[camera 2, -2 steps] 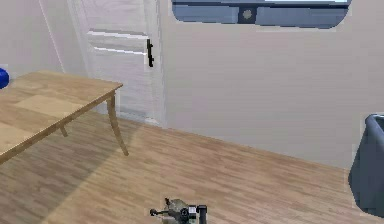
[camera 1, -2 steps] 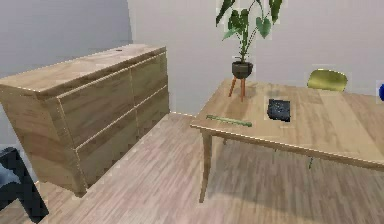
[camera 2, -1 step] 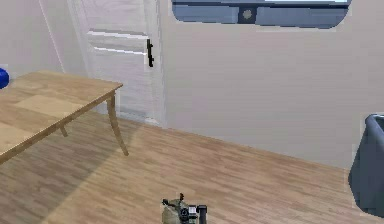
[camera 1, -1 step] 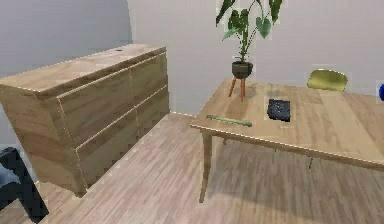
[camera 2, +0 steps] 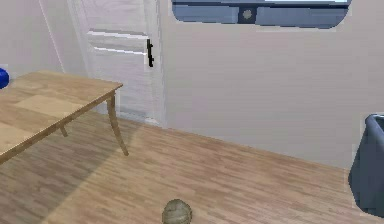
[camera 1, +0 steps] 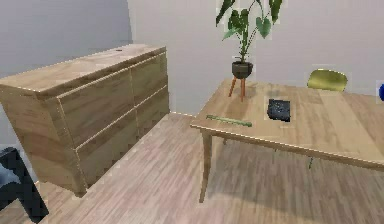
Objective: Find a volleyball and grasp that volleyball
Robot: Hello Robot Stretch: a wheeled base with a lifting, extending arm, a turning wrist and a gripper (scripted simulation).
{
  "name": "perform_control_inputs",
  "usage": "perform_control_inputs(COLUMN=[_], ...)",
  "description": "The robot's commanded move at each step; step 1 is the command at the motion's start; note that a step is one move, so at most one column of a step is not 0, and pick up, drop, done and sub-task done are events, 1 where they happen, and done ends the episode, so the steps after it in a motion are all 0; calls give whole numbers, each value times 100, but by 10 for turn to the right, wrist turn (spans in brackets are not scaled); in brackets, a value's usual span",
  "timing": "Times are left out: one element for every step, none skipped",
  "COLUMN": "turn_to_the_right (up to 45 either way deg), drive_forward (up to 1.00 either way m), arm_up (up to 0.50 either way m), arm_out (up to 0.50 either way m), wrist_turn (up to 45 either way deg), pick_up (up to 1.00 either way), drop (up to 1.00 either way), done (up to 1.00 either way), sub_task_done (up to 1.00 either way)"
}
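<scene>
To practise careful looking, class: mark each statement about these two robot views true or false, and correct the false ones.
1. A ball lies on the floor. True.
2. The white door has a black handle. True.
3. The potted plant stands on the dresser. False: it stands on a small stand near the wall, beyond the table.
4. The table carries nothing. False: a dark flat object and a thin stick lie on it.
5. A yellow-green chair sits beyond the table. True.
</scene>
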Motion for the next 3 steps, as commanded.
perform_control_inputs(turn_to_the_right=[0,0,0], drive_forward=[0,0,0], arm_up=[0,10,0], arm_out=[0,0,0], wrist_turn=[0,0,0], pick_up=[100,0,0], drop=[0,0,0], done=[0,0,100], sub_task_done=[0,0,0])
